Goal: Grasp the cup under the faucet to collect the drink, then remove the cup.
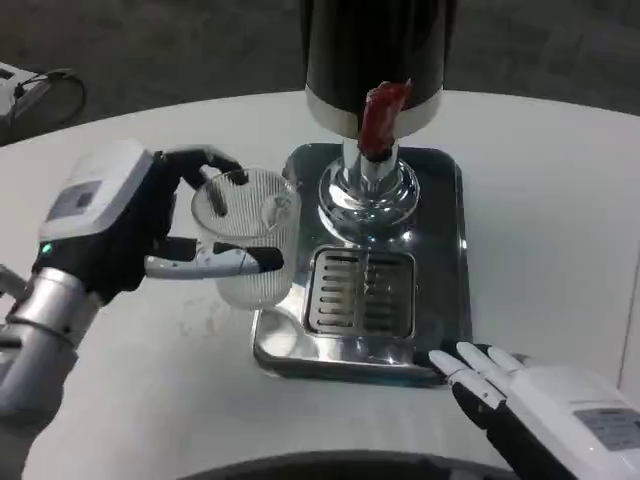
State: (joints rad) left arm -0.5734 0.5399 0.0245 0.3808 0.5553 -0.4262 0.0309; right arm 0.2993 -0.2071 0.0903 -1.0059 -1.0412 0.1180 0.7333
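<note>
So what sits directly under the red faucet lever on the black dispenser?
Under the red faucet lever stands the chrome base, then the slotted drip grate on the steel tray. The ribbed clear cup, gripped by the left hand, is beside it.

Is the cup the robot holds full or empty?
Empty, it seems: the ribbed clear cup in the left hand shows no liquid through its walls.

The cup (247, 235) sits left of the drip tray (440, 250), in the left hand (150, 235); the dispenser (378, 60) stands behind the grate (362, 292).
</note>
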